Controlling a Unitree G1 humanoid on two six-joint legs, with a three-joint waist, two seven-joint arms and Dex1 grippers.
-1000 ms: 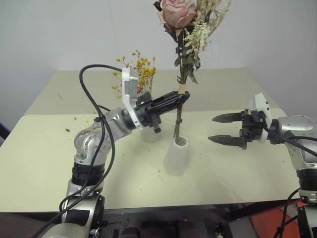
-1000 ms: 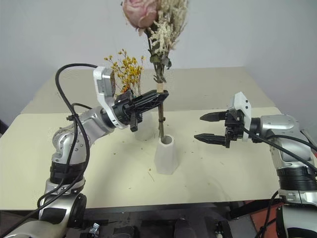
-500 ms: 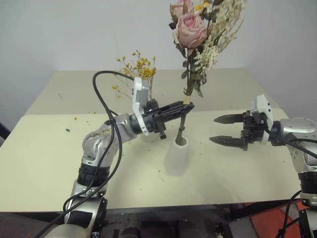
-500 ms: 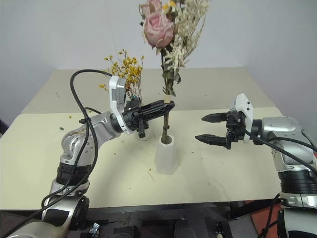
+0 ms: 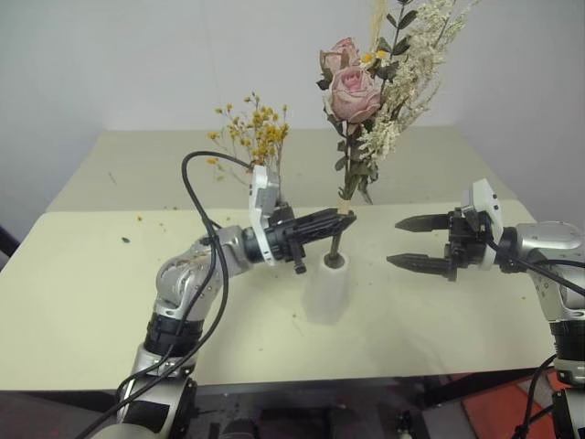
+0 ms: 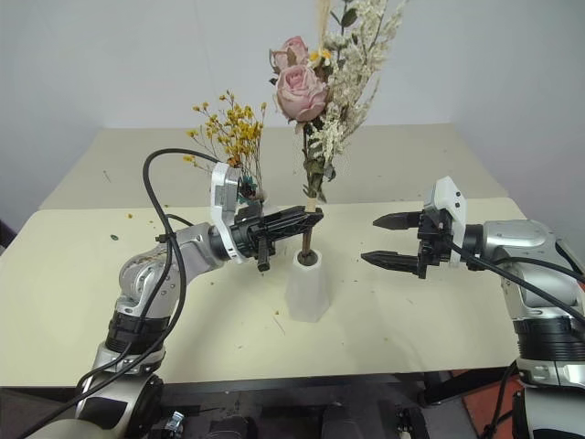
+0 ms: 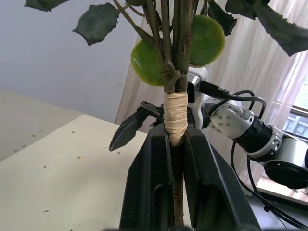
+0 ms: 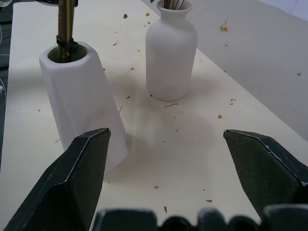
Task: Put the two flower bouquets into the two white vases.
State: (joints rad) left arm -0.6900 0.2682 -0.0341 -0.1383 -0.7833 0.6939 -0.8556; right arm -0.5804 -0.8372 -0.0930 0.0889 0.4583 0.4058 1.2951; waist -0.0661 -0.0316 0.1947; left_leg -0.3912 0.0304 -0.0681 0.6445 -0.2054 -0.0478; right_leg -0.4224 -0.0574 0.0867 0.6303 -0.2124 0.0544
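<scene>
- Lower now than a second ago, the rose bouquet [image 5: 366, 101] has sunk so that its blooms sit well inside the head views, and its stem ends have gone down into the mouth of the cone vase [image 5: 327, 288].
- Clamped on the taped part of those stems just above the cone vase, the left gripper [image 7: 175, 144] has its two fingers closed tight around the bundle.
- Off to the right of the cone vase and well apart from it, the right gripper [image 5: 413, 242] hangs with its jaws spread wide and nothing between them.
- Behind and to the left of the cone vase, the bottle vase [image 8: 171, 53] already carries the yellow sprig [image 5: 251, 133], so that half of the task looks done.
- Risk one: the bouquet leans to the right above the cone vase and is top-heavy; if it is let go before the stems are seated deep, I judge it could topple out or tip the vase over.
- Risk two: pushing down at this slant could press the stems against the rim and shove the cone vase across the table [image 5: 82, 274].
- Risk three: the left gripper's fingers lie near the bottle vase, so a careless retreat might brush the sprig.
</scene>
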